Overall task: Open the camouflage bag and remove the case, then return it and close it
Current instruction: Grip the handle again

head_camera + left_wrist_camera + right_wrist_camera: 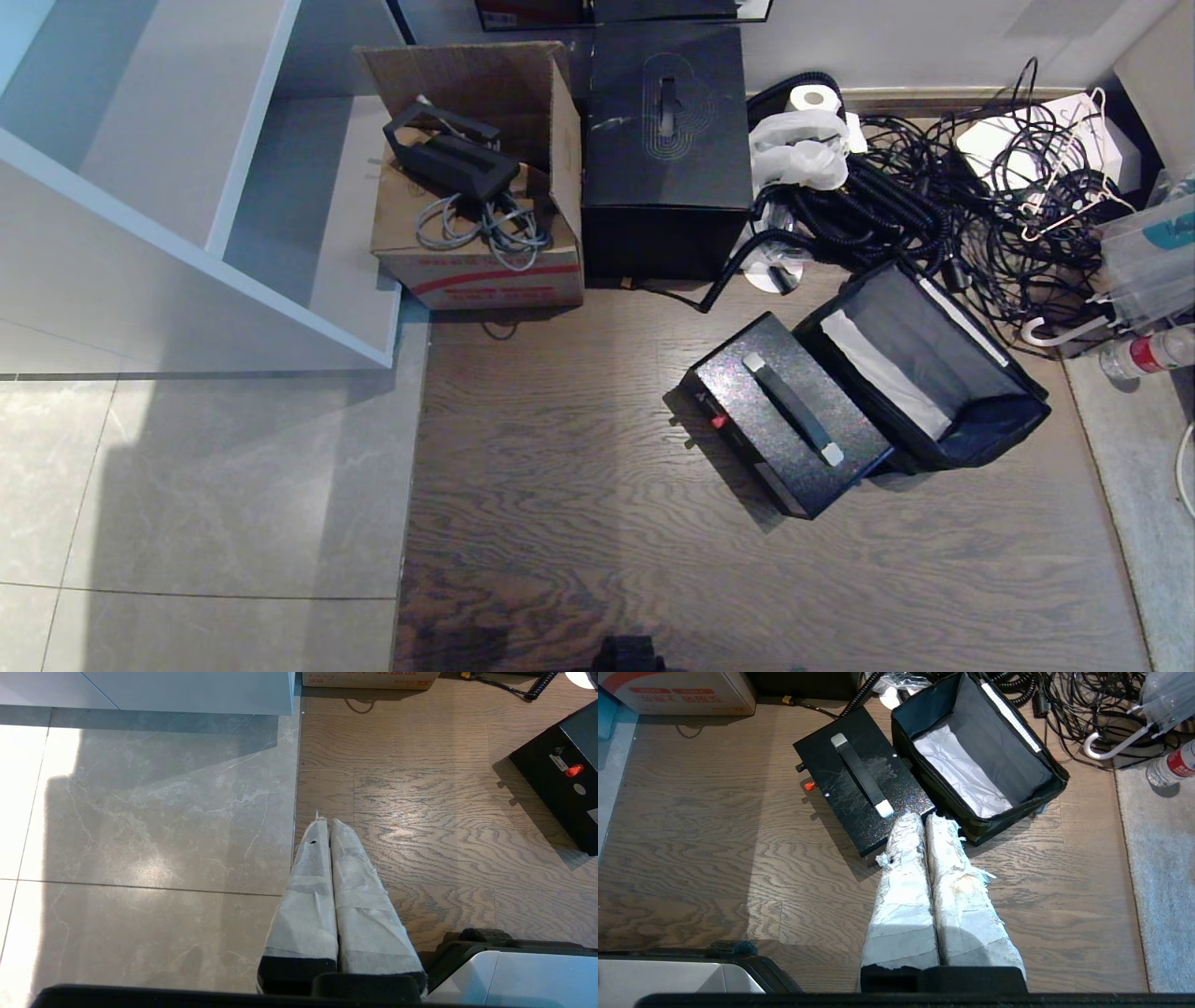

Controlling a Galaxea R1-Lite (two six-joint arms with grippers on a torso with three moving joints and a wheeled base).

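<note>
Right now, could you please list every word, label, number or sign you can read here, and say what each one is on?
No text here can be read.
Cardboard box: red printing on its front, too blurred to read.
Case: small white stickers on its side, too small.
Bottle: red label, illegible.
Black cube box: engraved oval pattern only, no words.

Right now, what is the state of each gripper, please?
Left gripper: closed, holding nothing, over the floor.
Right gripper: closed, holding nothing, near the case and the open camouflage bag.

left gripper (327, 823): long tapered fingers wrapped in white tape, black base | right gripper (924, 819): same, tape frayed and stained
</note>
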